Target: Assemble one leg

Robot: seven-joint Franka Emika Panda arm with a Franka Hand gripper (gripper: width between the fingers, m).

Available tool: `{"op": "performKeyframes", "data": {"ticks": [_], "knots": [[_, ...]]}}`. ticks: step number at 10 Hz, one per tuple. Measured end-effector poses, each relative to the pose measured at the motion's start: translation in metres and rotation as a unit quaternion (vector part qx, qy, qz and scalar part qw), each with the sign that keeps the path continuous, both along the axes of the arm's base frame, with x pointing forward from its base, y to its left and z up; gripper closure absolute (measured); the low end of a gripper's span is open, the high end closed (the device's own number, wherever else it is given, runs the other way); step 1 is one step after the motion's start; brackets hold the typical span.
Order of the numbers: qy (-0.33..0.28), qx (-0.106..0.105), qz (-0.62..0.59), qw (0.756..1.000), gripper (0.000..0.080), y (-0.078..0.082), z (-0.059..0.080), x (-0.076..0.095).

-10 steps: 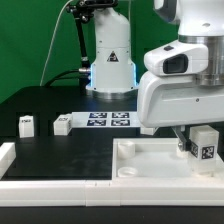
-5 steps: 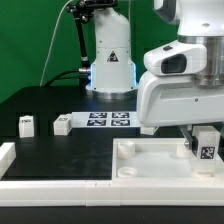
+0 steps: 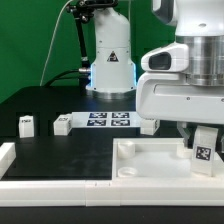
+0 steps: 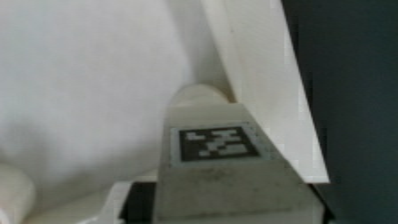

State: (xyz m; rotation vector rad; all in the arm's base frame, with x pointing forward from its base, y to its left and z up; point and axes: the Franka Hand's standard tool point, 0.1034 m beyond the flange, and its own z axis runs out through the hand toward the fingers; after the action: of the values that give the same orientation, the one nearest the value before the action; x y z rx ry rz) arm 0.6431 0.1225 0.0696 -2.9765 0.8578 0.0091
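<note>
My gripper is shut on a leg, a small white block with a black-and-white tag facing the camera. It holds the leg upright just above the right part of the large white tray-like panel. In the wrist view the leg fills the space between the jaws of the gripper, with the panel beneath. Two more legs lie on the black table at the exterior view's left.
The marker board lies in front of the robot's base. A white raised border runs along the table's left and front edges. A green backdrop stands behind.
The gripper has turned the leg. The two loose legs have not moved.
</note>
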Motion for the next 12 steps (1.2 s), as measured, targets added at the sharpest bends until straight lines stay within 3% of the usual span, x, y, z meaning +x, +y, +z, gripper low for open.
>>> {"op": "performKeyframes", "data": {"ticks": [7,8,9,10,11,12], "knots": [[0.011,0.002,-0.250,0.968,0.0508,-0.0028,-0.0009,0.0004],[0.012,0.003,-0.262,0.965,0.0456,-0.0017,-0.0012,0.0001],[0.011,0.003,-0.254,0.967,0.0320,-0.0016,-0.0012,0.0002],[0.011,0.003,-0.250,0.968,0.0320,-0.0014,-0.0013,0.0001],[0.011,0.003,-0.235,0.972,0.0189,-0.0013,-0.0013,0.0000],[0.011,0.004,-0.235,0.972,0.0162,-0.0012,-0.0014,0.0000]]}}
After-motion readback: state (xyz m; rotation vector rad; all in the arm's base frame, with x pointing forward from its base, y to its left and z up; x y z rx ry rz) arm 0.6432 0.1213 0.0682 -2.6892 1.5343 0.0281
